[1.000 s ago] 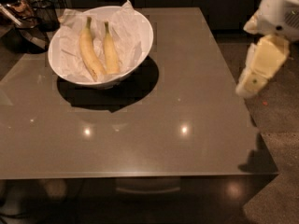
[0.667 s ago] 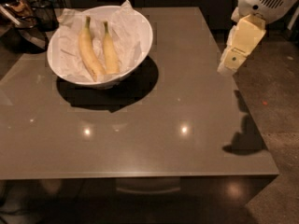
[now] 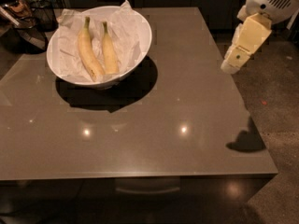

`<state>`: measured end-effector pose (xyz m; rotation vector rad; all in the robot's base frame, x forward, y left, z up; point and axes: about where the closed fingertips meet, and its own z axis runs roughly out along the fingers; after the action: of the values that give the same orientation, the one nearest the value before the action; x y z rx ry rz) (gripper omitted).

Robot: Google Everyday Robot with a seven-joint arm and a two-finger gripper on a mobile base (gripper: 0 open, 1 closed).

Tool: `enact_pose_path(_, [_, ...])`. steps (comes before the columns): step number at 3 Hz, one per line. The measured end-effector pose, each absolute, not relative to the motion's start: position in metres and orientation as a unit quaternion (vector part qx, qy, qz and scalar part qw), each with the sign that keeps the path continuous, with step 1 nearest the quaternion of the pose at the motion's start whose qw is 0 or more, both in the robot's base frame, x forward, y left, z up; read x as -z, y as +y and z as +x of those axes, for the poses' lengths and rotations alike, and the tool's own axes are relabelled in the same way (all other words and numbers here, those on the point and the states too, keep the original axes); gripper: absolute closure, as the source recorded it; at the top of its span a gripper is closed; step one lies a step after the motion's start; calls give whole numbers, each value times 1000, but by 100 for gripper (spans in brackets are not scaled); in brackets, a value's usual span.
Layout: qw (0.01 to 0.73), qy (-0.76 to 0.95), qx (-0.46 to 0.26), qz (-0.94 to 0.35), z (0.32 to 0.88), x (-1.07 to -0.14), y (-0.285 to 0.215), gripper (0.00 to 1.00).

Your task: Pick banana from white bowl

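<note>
A large round white bowl with sloping sides is seen on the far left part of a glossy grey-brown surface. The bowl is lined with crumpled white paper, and two bananas are laid in it side by side, the stems pointing away from the camera. The shorter, slimmer yellow banana with a greenish stem is placed on the right. The longer, thicker yellow banana is placed just beside it on the left.

The cream-coloured gripper is found at the right edge of the surface, well apart from the bowl. It is held above the surface and is pointed down and to the left. Nothing is seen in its hold, and it cannot be told whether it is spread or closed. A dark shadow of the arm is cast on the near right corner of the surface. Two small light reflections are seen on the near part.
</note>
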<state>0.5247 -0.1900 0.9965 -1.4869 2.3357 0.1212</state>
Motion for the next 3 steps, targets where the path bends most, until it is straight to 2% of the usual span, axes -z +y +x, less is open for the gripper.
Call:
enact_pose_path(1, [175,825,-50,-535,501,-987,-187,0])
enact_pose_path(2, [151,821,-52,-549,477,-981,-157,0])
enact_pose_path(3, [150,809,-27,-568,459,-1003,-105,0])
